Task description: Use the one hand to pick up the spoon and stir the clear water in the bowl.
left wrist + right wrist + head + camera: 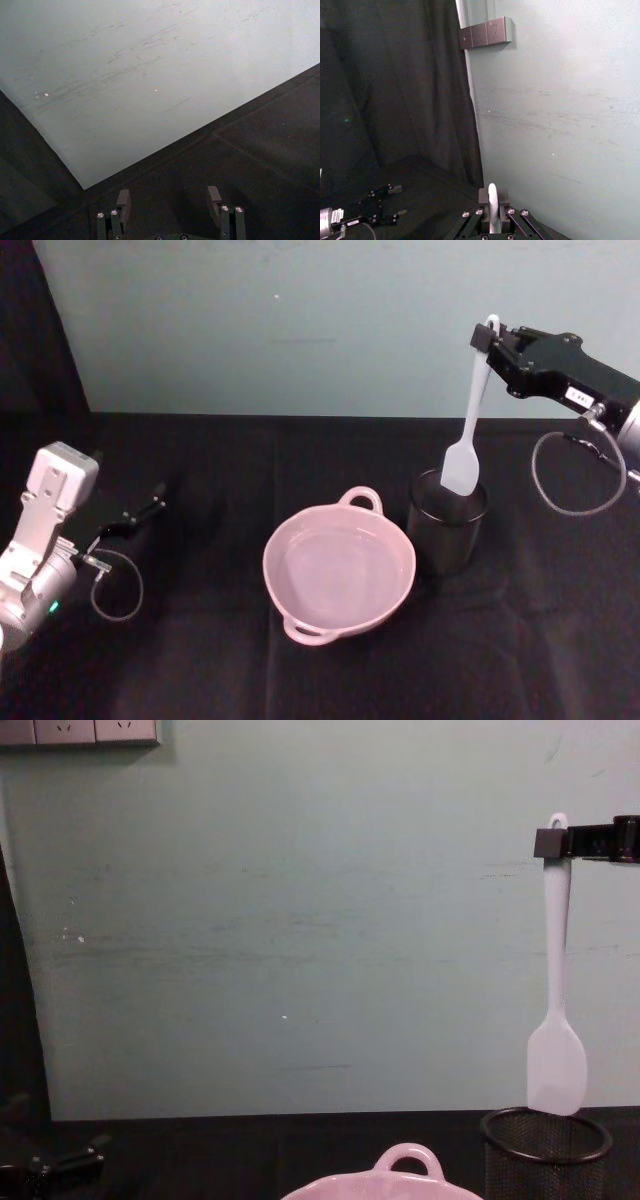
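Above the mesh cup (445, 535), my right gripper (487, 340) pinches the spoon (470, 430) by its handle tip, head dangling at the rim. Meanwhile my left gripper (140, 512) sits low-left, fingers apart, empty.

The right gripper (487, 340) is sporting a long black body with a little white label (580, 395), grey cable (537, 475) looping off it. The left gripper (152, 500) is wearing black fingers (123, 202), silver screws (100, 215), white boxy housing (55, 480).

The bowl (405, 1150) is cut off by the chest view's lower edge, its water hidden behind the rim. The mesh cup (545, 1178) just right of the bowl is cropped likewise. Higher up, the right gripper (548, 842) is cut by the side edge.
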You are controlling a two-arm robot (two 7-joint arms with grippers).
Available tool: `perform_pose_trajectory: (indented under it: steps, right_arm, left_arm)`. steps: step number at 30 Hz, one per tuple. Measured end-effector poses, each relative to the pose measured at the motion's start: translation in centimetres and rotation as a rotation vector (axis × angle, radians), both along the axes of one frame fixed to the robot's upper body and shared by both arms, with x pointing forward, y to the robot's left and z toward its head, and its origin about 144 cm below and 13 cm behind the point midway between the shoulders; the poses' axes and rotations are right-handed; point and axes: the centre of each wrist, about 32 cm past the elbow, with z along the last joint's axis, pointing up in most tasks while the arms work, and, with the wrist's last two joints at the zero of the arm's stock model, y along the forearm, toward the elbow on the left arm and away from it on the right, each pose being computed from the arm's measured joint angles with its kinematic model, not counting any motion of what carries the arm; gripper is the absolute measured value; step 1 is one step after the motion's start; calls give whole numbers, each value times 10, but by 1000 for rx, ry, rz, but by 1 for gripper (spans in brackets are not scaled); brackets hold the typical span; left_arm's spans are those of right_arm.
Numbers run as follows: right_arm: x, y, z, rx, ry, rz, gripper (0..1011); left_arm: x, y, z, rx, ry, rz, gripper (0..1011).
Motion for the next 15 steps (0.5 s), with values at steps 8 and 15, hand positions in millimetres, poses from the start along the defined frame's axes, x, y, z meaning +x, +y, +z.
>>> perform_pose_trajectory:
  steps: [8, 15]
  right_arm:
    - [0, 0, 0, 0, 3, 0, 112]
    - [-1, 13, 3, -10, -29, 51, 112]
  left_arm:
    - [0, 0, 0, 0, 0, 0, 1005]
    - [0, 0, 0, 0, 0, 0, 1005]
